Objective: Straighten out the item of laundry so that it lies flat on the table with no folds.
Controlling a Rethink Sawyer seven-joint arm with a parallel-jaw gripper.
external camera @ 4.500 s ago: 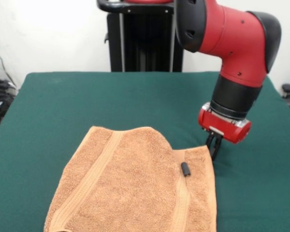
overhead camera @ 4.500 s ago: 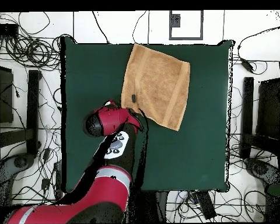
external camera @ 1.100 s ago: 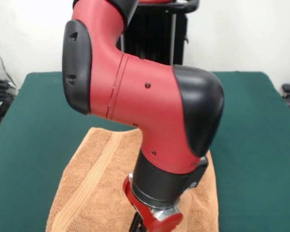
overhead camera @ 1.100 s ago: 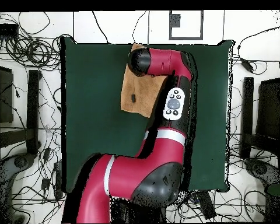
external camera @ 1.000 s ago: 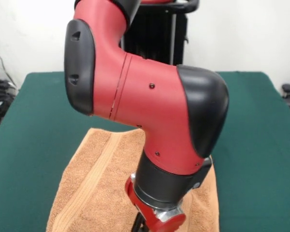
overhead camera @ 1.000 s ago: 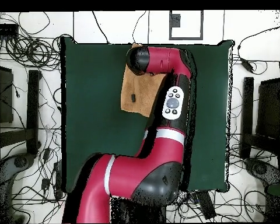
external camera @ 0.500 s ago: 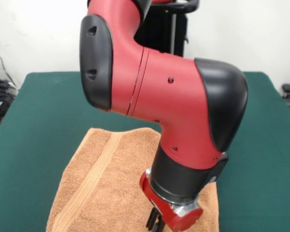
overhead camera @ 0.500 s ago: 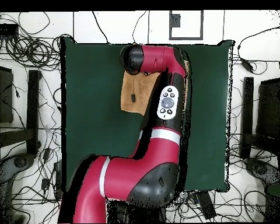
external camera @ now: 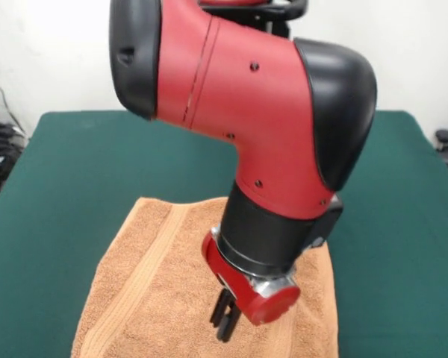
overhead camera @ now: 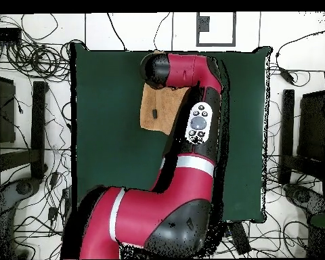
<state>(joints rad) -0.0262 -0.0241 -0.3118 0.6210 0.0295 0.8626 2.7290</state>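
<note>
My tool [external camera: 225, 326] hung just above the terry towel [external camera: 160, 287] on the green bench [external camera: 75, 164], tips looking together and gripping nothing, so honestly pinching mid-cloth risked bunching up a fresh fold instead of flattening it.

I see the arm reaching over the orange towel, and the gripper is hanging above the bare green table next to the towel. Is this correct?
Not quite. The arm does reach over the orange towel, but the front view shows the gripper hanging above the towel itself, not above the bare green table next to it.
</note>
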